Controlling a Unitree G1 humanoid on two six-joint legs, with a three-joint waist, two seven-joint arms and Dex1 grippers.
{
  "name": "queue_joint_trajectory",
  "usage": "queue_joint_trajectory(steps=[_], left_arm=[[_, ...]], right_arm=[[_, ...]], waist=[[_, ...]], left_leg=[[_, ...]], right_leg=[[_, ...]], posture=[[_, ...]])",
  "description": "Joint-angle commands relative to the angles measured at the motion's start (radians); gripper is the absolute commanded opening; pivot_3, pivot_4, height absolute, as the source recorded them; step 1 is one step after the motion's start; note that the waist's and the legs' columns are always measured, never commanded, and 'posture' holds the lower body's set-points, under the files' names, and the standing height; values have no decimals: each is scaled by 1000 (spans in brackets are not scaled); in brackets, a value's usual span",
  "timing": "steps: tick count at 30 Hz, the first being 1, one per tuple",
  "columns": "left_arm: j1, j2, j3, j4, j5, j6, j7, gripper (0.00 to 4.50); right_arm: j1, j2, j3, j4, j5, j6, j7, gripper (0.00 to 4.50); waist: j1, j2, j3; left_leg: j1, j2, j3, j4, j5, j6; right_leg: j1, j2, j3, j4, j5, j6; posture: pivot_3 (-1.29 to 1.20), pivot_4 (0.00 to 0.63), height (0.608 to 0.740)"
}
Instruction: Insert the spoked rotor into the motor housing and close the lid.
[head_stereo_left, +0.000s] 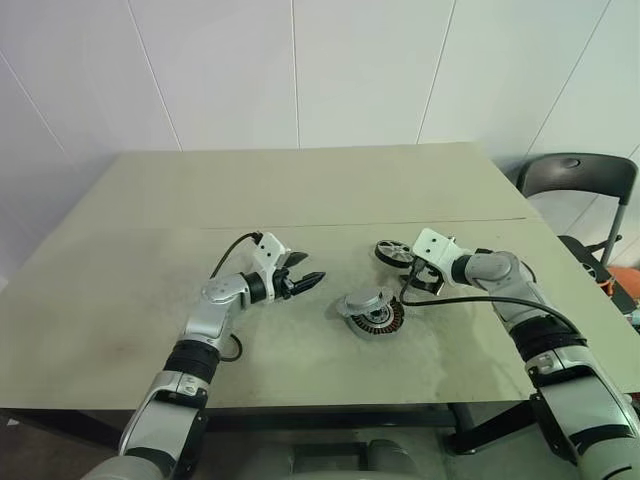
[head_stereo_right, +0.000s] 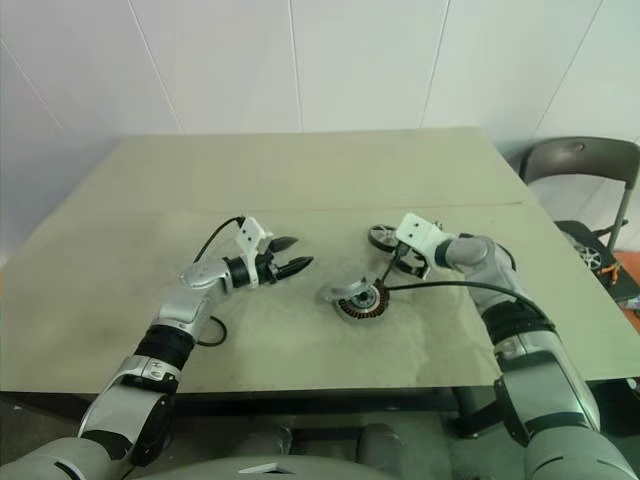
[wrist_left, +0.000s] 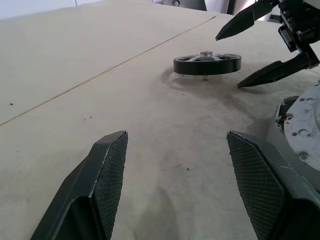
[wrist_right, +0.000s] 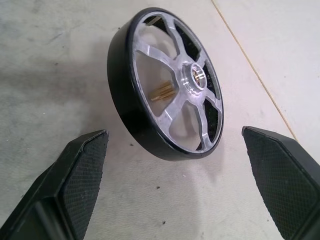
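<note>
Head views: desk (head_stereo_left: 300, 200), pale green, carrying two parts. Motor housing (head_stereo_left: 371, 313) lies near the desk's middle, tipped up with its copper windings showing. Spoked rotor (head_stereo_left: 395, 252) sits just beyond the housing, on the far right side of it, flat on the desk with its small shaft downward. Right claw (head_stereo_left: 424, 278) hangs just beside the rotor, between rotor and housing, fingers spread wide, grasping nothing. Left claw (head_stereo_left: 305, 281) hovers on the housing's left, well apart from the rotor, fingers parted and empty. A dark chair (head_stereo_left: 577, 180) stands past the desk's right edge.

Left wrist view: rotor (wrist_left: 207, 63) seen edge-on, disc level, axis upright; the right claw's two fingertips (wrist_left: 260, 76) sit above and below its right end. Housing rim (wrist_left: 305, 127) at the picture's edge.

Right wrist view: rotor (wrist_right: 165, 85) lies straight ahead between the spread fingers (wrist_right: 82, 170), black ring, silver spokes, brass shaft at the hub (not yet touched).

Judgement: the right arm is much the nearer; its fingers need only straddle the ring across its width.
</note>
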Motion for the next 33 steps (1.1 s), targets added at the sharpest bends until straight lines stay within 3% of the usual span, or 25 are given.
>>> queue_joint_trajectory(steps=[1,6,8,18,33], left_arm=[[-15,7,14,-26,1,-19,1,3374],[-17,8,11,-21,3,-20,-2,3374],[-18,9,11,-19,4,-21,-3,3374],[-17,4,6,-18,7,-22,0,3374],[-23,4,8,-13,10,-23,1,3374]], right_arm=[[-22,10,-15,-2,-3,-12,-11,4475],[2,17,-15,-28,21,10,31,4475],[21,12,-16,-55,35,22,62,4092],[32,21,-28,-70,26,32,32,812],[11,23,-46,-74,40,21,9,719]], waist=[[-1,0,0],[-1,0,0],[-1,0,0],[-1,0,0],[-1,0,0]], left_leg=[[0,0,0,0,0,0],[0,0,0,0,0,0],[0,0,0,0,0,0],[0,0,0,1,0,0],[0,0,0,1,0,0]], right_leg=[[0,0,0,0,0,0],[0,0,0,0,0,0],[1,0,0,0,0,0],[1,0,0,0,0,0],[1,0,0,0,0,0]], posture=[[0,0,740],[0,0,740],[0,0,740],[0,0,740],[0,0,740]])
